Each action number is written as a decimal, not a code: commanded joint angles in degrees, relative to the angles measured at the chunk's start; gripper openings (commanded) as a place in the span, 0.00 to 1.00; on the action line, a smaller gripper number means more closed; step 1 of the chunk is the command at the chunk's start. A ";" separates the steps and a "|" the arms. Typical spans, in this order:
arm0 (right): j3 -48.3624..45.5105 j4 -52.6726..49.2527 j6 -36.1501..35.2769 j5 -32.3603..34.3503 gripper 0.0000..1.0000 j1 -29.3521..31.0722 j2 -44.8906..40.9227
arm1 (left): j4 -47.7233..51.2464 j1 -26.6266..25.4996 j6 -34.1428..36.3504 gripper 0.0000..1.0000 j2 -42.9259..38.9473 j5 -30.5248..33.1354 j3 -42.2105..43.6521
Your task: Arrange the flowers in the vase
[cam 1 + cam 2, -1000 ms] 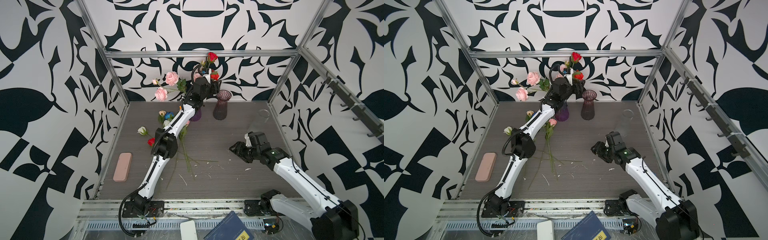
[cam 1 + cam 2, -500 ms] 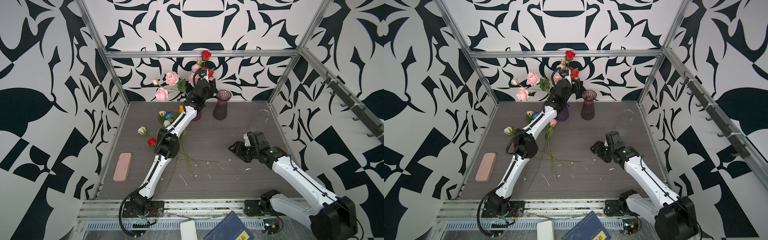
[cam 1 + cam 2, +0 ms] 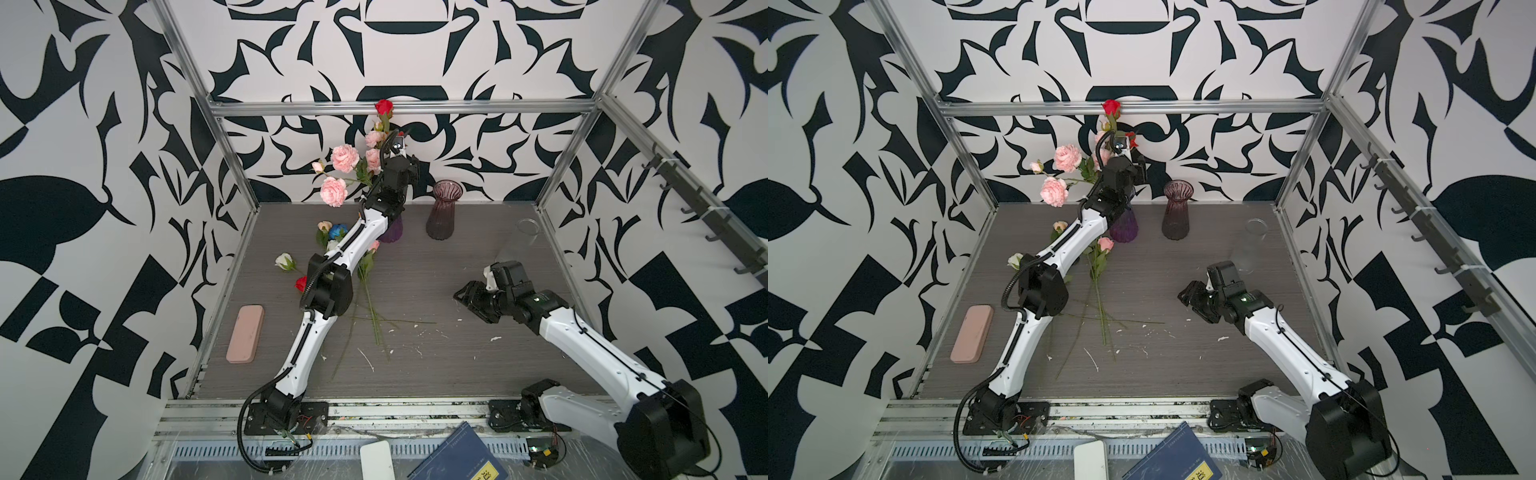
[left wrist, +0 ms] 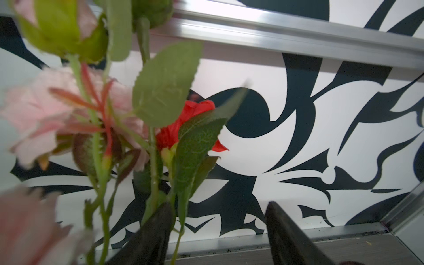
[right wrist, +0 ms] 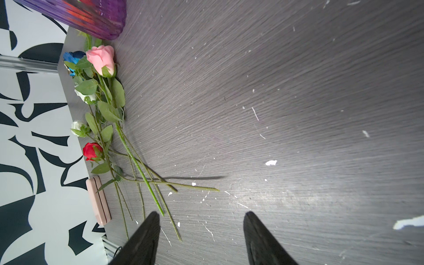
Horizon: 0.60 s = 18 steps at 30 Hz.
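L claw (image 4: 218, 206) sits spread wide up among the blooms in the purple vase (image 3: 1126, 230) — nothing btwn its fingers, though green stems run right beside one finger (image 4: 156, 234) and may touch it; can't tell. R claw (image 5: 201, 214) is spread too, empty, low over the table (image 5: 298, 114), well apart from the flowers. Task's things: pink spray (image 3: 345, 158) and tall red rose (image 3: 383, 107) stand in the purple vase at the back. Pink rose (image 5: 102, 60), blue rose (image 5: 73, 57), white rose (image 5: 76, 125) and loose red rose (image 5: 91, 151) lie on the table, stems crossed. Risks, as I judge them: if L claw pulls away sideways, a finger could snag a leaf and drag a stem out, or tip the vase — the spray leans far out, so the lot looks top-heavy, and L arm (image 3: 365, 232) hangs right over the vase. Loose stems overlap, so lifting one may drag its neighbours. Some lie under L arm, hard for R claw to reach w/o a clash.
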State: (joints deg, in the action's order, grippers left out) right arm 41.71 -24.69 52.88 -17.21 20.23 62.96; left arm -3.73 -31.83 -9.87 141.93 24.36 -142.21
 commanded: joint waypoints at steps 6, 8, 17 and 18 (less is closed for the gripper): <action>0.19 0.28 -0.12 0.47 0.67 -0.10 -1.97 | -8.41 -0.66 -9.22 0.72 -12.23 -25.16 7.08; 0.63 -1.35 -0.78 0.98 0.69 -0.10 -3.26 | -10.39 -0.68 -12.52 0.73 -15.86 -32.17 10.07; 14.13 -9.66 -8.14 1.05 0.69 -0.83 2.33 | -19.12 -0.94 -20.75 0.64 -43.45 -52.39 44.04; 18.13 -11.04 -9.50 1.04 0.68 -1.52 4.93 | -17.56 -1.11 -19.85 0.64 -47.37 -53.15 48.79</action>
State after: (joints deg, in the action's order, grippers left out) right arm 50.96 -33.17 48.36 -16.73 19.75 64.01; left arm -19.29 -32.75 -27.81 101.56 -20.32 -101.16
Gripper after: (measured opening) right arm 0.686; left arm 0.644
